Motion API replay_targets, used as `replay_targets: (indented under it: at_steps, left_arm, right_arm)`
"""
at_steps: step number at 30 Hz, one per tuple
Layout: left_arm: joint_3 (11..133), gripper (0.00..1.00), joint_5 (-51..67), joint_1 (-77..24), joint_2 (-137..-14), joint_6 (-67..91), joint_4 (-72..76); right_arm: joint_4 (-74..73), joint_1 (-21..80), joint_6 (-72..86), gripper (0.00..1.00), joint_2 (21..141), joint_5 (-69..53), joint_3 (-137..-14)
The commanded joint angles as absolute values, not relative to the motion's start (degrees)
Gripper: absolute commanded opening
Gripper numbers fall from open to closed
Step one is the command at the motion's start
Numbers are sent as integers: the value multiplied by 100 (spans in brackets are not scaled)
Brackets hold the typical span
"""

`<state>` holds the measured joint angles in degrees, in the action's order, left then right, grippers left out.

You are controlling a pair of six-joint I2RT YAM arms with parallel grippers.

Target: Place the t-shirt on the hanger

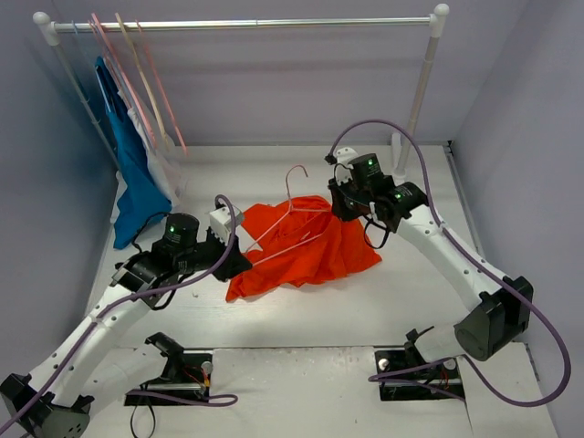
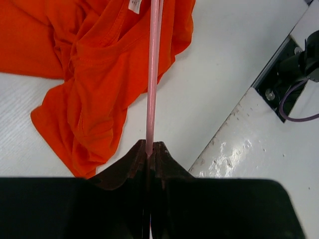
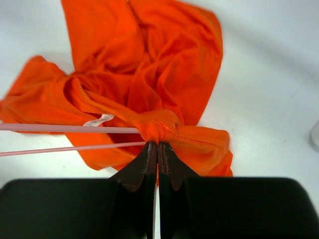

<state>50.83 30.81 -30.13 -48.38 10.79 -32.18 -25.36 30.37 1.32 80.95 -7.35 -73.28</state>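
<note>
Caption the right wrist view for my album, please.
Right gripper pinches the bunched orange t-shirt beside the pink hanger.

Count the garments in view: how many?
3. The orange t-shirt lies crumpled on the table; a blue garment hangs at the left end of the rack; a white garment hangs right beside it. Others may be hidden behind those.

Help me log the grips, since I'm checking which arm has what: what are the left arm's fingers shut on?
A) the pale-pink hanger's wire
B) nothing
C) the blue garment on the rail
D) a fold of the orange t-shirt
A: in the left wrist view the left fingers are pinched on the pale-pink hanger, with the orange t-shirt lying beyond them.
</note>
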Motion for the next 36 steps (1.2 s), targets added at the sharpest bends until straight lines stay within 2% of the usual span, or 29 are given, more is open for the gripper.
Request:
replay_targets:
  at_steps: [1,7,10,14,23,30,36]
  left_arm:
    - [5133,0,3217,-3129,-4896,1336,-1882]
    - [4984,0,3208,-3366,-5062,1388,-872]
    - [4694,0,3015,-3436,-5001,1564,302]
    - [4544,0,2971,-3550,-5132,1644,1061]
    - [4658,0,2232,-4552,-5660,1151,2240]
    - [4562,0,1864,-4588,-6020,1230,3172]
    - [4395,0,1653,-4588,-6222,1266,3937]
  right_arm:
    - [-2434,3111,53,0,7857,-1011,-8006]
    - [-2531,3313,-316,0,7928,-923,-8674]
    - [-2549,3392,-456,0,7910,-932,-8929]
    - [-2628,3515,-632,0,7901,-853,-9289]
    - [-2821,3779,-852,0,7919,-721,-10248]
    - [-2830,3823,-1134,0,7691,-695,-10170]
    - [-2892,3823,-1186,0,7278,-283,-9389]
